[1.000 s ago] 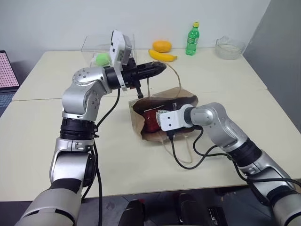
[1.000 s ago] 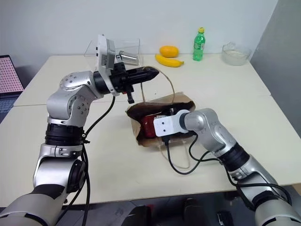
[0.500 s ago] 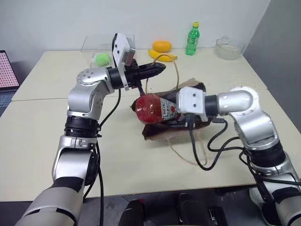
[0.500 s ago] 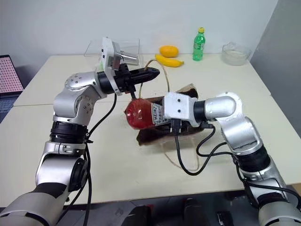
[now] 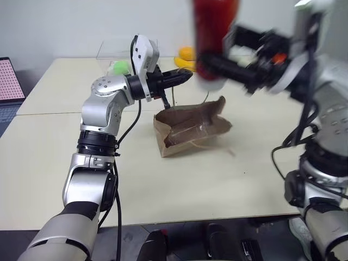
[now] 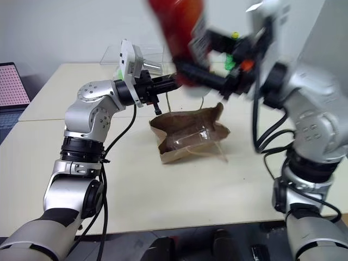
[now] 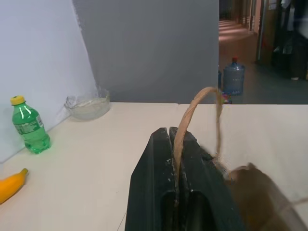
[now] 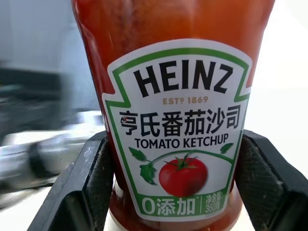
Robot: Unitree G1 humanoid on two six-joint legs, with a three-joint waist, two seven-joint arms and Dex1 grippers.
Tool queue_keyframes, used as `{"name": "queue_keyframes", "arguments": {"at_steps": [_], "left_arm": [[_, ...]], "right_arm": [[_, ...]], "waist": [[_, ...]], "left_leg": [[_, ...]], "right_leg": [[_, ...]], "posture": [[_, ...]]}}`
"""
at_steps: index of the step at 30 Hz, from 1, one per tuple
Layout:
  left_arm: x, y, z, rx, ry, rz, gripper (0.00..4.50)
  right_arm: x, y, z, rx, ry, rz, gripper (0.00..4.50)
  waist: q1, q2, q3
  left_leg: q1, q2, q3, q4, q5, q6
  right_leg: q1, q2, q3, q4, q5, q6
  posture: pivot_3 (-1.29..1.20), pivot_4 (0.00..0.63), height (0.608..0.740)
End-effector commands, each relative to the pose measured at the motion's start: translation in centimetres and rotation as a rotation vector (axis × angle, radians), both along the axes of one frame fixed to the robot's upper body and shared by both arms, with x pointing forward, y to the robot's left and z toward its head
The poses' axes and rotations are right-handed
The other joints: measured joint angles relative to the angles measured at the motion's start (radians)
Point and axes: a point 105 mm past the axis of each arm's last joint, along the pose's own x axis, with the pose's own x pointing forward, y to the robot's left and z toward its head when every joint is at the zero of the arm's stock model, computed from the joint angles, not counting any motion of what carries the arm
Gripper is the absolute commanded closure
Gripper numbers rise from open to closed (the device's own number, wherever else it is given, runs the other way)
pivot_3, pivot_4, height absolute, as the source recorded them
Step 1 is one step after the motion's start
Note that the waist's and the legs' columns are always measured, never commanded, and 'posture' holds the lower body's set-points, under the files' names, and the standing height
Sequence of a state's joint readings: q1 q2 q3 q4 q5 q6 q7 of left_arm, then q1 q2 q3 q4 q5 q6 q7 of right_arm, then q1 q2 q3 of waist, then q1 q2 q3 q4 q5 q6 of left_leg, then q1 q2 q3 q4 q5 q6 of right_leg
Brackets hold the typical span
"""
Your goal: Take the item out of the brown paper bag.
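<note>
Laptop: a pink-lit screen point(image 5: 7, 80) sits at the far left edge, unchanged from a second ago.
Clear box: a transparent container point(image 5: 117, 54) stands on the far left part of the table point(image 5: 49, 157), with a green ball point(image 5: 118, 67) inside, as before.
Left gripper: the left gripper point(image 5: 182, 78) is pinched tight on the bag's string handle point(image 7: 192, 113), which loops up out of its closed fingers point(image 7: 156, 168); it holds about the same raised spot above the bag's far left corner as a second ago.
Brown paper bag: the brown paper bag point(image 5: 190, 128) lies crumpled on the middle of the table, mouth open and sagging. A second ago the red bottle and the right hand were inside it.
Ketchup bottle: the ketchup bottle point(image 8: 175, 110) is now out of the bag, lifted high above it and well clear of the table, seen as a red blur at the top of the head views point(image 5: 215, 32). Half a second ago it had only just left the bag's mouth.
Right gripper: the right gripper point(image 8: 173, 192) is spread wide around the bottle's body, one finger point(image 8: 89, 192) on each side of the label. It has risen from bag level to near the top of the view.
Fruit: a banana point(image 7: 10, 185) and an orange point(image 5: 186, 53) lie on the far side, partly behind the raised bottle.
Green soda bottle: the green soda bottle point(image 7: 29, 127) stands on the far right.
Glass bowl: a glass bowl point(image 7: 87, 103) stands just right of it.
</note>
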State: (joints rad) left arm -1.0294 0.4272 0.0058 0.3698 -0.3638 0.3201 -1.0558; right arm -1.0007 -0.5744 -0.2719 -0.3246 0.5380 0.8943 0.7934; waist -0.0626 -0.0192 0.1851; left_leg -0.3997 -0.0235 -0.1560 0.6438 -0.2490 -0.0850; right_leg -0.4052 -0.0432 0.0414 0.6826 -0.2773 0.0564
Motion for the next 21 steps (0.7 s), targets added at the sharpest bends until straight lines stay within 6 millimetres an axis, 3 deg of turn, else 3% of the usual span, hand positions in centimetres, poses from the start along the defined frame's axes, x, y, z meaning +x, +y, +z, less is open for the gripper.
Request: {"name": "queue_keyframes", "arguments": {"at_steps": [1, 4, 9, 14, 18, 21], "left_arm": [[-0.2, -0.1, 1.3, -0.002, -0.056, 0.000, 4.50], [-0.1, -0.1, 1.3, 0.000, -0.057, 0.000, 4.50], [-0.2, -0.2, 1.2, 0.001, -0.059, -0.006, 4.50], [-0.3, -0.1, 1.1, 0.005, -0.063, -0.005, 4.50], [-0.4, 0.0, 1.0, 0.007, -0.063, -0.003, 4.50], [-0.5, 0.1, 1.0, 0.008, -0.063, -0.002, 4.50]], "right_arm": [[3.5, -5.4, -1.7, -0.114, -0.028, -0.314, 1.38], [6.6, -9.1, -6.5, -0.381, 0.011, -0.521, 1.38], [9.6, -13.5, -13.6, -0.747, 0.071, -0.682, 1.38], [10.3, -14.7, -18.8, -0.998, 0.115, -0.613, 1.38], [9.9, -14.4, -21.3, -1.085, 0.150, -0.510, 1.38], [9.8, -14.5, -21.9, -1.104, 0.169, -0.487, 1.38]], "waist": [[0.007, 0.000, 0.000], [0.005, 0.000, 0.000], [-0.014, 0.003, 0.002], [-0.024, 0.003, 0.002], [-0.024, 0.003, 0.002], [-0.024, 0.003, 0.002]], "left_leg": [[0.000, 0.000, 0.001, 0.000, 0.000, 0.000], [0.000, 0.000, 0.003, 0.000, -0.001, 0.001], [0.000, 0.000, 0.006, 0.000, -0.001, 0.001], [0.000, 0.001, 0.007, -0.001, 0.001, -0.002], [0.000, 0.001, 0.007, 0.000, 0.001, -0.003], [0.000, 0.001, 0.007, 0.000, 0.002, -0.003]], "right_leg": [[0.000, 0.000, 0.000, 0.000, 0.000, 0.000], [0.000, -0.001, 0.001, -0.001, 0.000, 0.000], [-0.002, -0.001, 0.004, 0.000, 0.000, 0.000], [-0.002, -0.001, 0.004, 0.000, 0.000, 0.000], [-0.002, -0.001, 0.005, 0.000, 0.000, 0.000], [-0.002, -0.001, 0.004, 0.000, 0.000, 0.000]], "posture": [[0.00, 0.150, 0.740], [0.00, 0.150, 0.740], [0.00, 0.150, 0.740], [0.00, 0.150, 0.740], [0.00, 0.150, 0.740], [0.00, 0.150, 0.740]]}}
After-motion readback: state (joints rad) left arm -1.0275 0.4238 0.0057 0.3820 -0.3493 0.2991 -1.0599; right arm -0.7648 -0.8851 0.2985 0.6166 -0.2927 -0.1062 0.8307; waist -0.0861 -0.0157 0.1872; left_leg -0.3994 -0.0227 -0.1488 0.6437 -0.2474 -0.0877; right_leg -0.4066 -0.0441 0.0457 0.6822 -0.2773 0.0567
